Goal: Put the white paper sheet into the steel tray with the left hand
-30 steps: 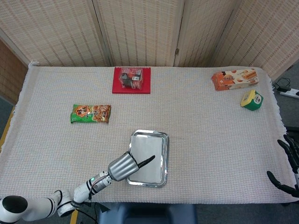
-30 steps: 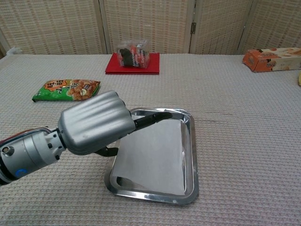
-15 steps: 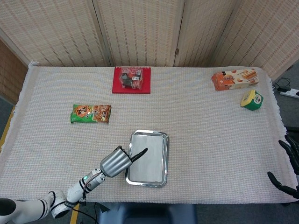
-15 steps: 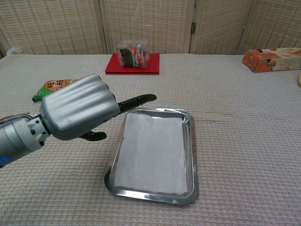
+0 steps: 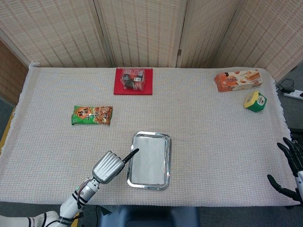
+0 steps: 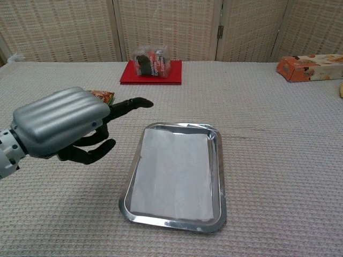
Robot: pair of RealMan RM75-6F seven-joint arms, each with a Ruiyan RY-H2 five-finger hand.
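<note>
The white paper sheet point(image 5: 147, 158) point(image 6: 172, 174) lies flat inside the steel tray point(image 5: 166, 162) point(image 6: 217, 176) near the table's front edge. My left hand point(image 5: 109, 165) point(image 6: 61, 124) hovers just left of the tray, clear of it, holding nothing; one finger points out toward the tray and the others hang loosely curled below. My right hand point(image 5: 289, 168) shows only at the far right edge of the head view, off the table, fingers spread and empty.
A green snack bag point(image 5: 92, 115) lies left of the tray, partly hidden by my left hand in the chest view. A red board with a clear packet point(image 5: 133, 80) sits at the back. An orange box point(image 5: 237, 79) and a green-yellow carton point(image 5: 255, 101) stand back right.
My left hand has let go of the sheet and drawn back leftward off the tray. The sheet's raised left edge has dropped, so it now lies flat in the tray.
</note>
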